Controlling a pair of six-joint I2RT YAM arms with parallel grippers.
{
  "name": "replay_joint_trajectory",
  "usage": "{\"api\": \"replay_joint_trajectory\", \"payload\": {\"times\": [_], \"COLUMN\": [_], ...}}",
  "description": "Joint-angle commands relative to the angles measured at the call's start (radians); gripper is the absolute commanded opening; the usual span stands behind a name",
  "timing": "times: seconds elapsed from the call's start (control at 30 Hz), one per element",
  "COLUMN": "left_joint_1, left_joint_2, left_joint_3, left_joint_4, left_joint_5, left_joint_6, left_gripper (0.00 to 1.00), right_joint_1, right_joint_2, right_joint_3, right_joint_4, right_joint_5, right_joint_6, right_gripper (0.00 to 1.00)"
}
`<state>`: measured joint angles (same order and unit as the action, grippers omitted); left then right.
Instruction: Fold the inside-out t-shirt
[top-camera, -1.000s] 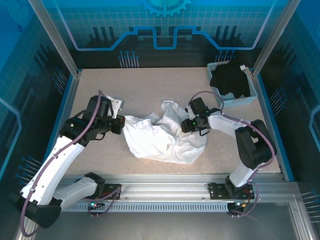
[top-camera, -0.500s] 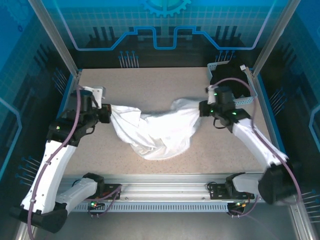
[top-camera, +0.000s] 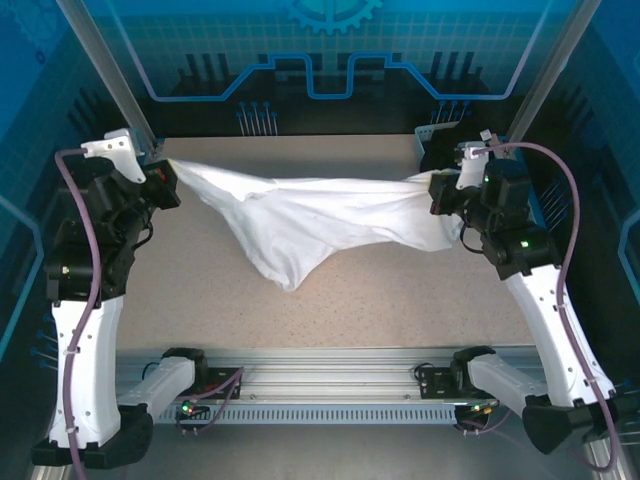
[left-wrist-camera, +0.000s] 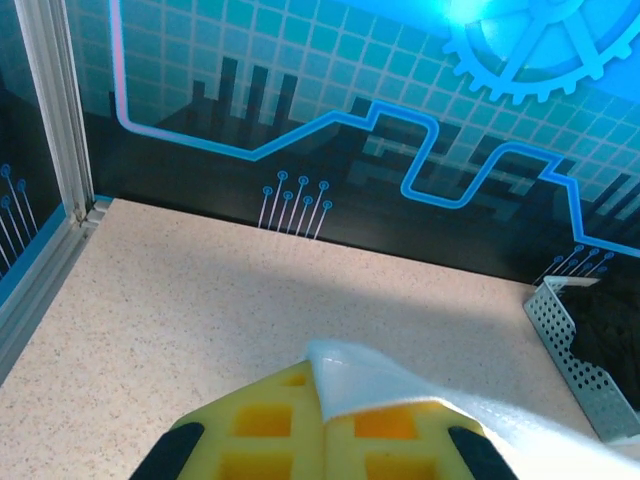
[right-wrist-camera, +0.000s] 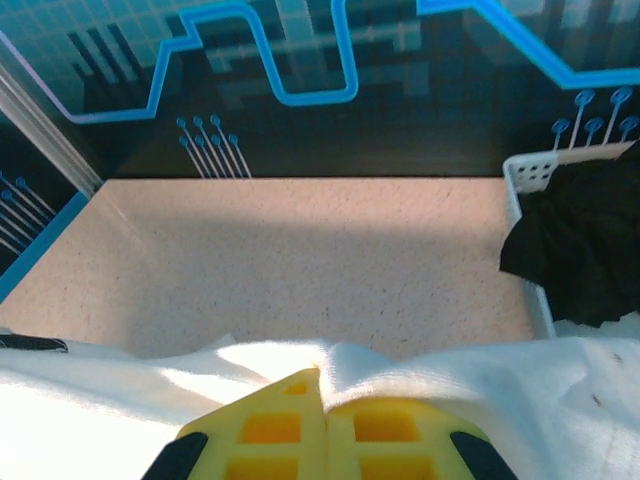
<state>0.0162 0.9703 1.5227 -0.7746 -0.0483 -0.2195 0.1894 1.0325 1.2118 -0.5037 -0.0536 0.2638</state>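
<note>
The white inside-out t-shirt (top-camera: 300, 215) hangs stretched in the air between both arms, its middle sagging to a point toward the table. My left gripper (top-camera: 165, 180) is raised at the far left and shut on one end of it; in the left wrist view a fold of the t-shirt (left-wrist-camera: 370, 385) pokes out from between the closed yellow fingers (left-wrist-camera: 262, 425). My right gripper (top-camera: 440, 195) is raised at the far right, shut on the other end. In the right wrist view the cloth (right-wrist-camera: 480, 375) drapes over the closed yellow fingers (right-wrist-camera: 390, 428).
A white perforated basket (top-camera: 432, 135) holding a black garment (right-wrist-camera: 580, 245) stands at the back right corner, just behind the right gripper. An aluminium frame post (top-camera: 105, 70) rises close to the left arm. Bare speckled tabletop (top-camera: 350, 300) lies under the shirt.
Both arms have lifted and swung outward, pulling the shirt from a crumpled heap on the table into a taut span in the air. The right gripper closed on the cloth at the start.
</note>
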Motion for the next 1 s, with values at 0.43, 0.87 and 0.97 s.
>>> {"api": "replay_joint_trajectory", "payload": {"times": [0.43,0.87,0.97], "left_joint_1": [0.1,0.1,0.1], "left_joint_2": [0.14,0.103,0.097], "left_joint_3": [-0.156,-0.329,-0.344], "left_joint_4": [0.058,0.08,0.089], "left_joint_5": [0.066,0.169,0.176], "left_joint_6": [-0.027,-0.05,-0.046], "left_gripper": [0.0,0.0,0.0], "right_joint_1": [0.324,0.275,0.271], "right_joint_2": [0.168,0.294,0.358], "right_joint_3": [-0.577,-0.382,-0.338], "right_joint_4": [0.241,0.097,0.082], "right_joint_5": [-0.006,0.146,0.187], "right_joint_6": [0.258,0.067,0.024], "right_gripper": [0.14,0.54,0.55]}}
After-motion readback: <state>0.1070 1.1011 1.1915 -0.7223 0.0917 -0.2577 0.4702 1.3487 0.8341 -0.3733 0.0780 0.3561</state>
